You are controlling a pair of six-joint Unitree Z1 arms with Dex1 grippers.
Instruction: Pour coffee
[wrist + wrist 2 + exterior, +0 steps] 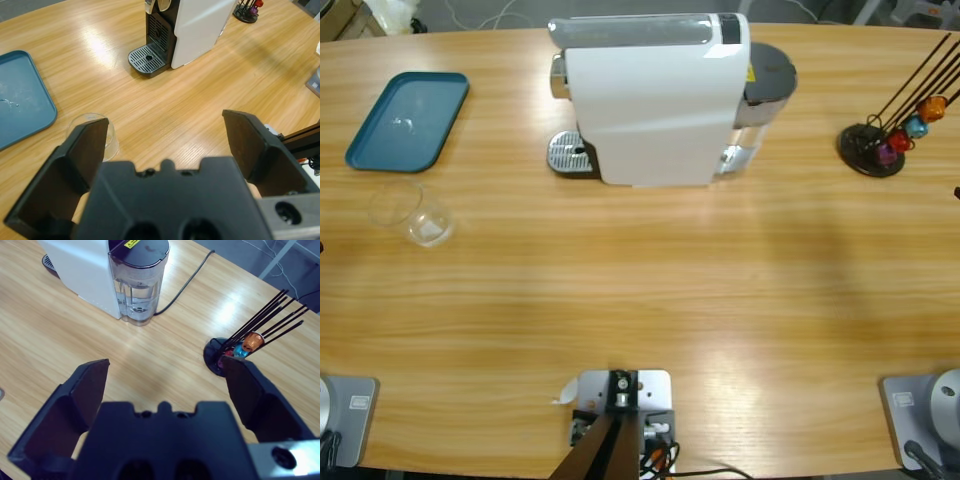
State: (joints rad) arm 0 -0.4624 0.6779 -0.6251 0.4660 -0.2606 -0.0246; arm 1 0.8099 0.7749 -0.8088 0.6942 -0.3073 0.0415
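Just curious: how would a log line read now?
glass: empty, beside tray | left gripper: open | right gripper: open | machine: untouched

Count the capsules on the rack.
4 visible: an orange capsule highest, a blue capsule below it, a red capsule, and a purple capsule lowest, near the rack base. Others may be hidden.

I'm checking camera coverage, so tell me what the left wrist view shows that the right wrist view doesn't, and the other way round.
Only the left wrist view shows the glass and the blue tray. Only the right wrist view shows the water tank and the black cable. Both show the white coffee machine, the capsule stand, the wooden table, and open fingers holding nothing.
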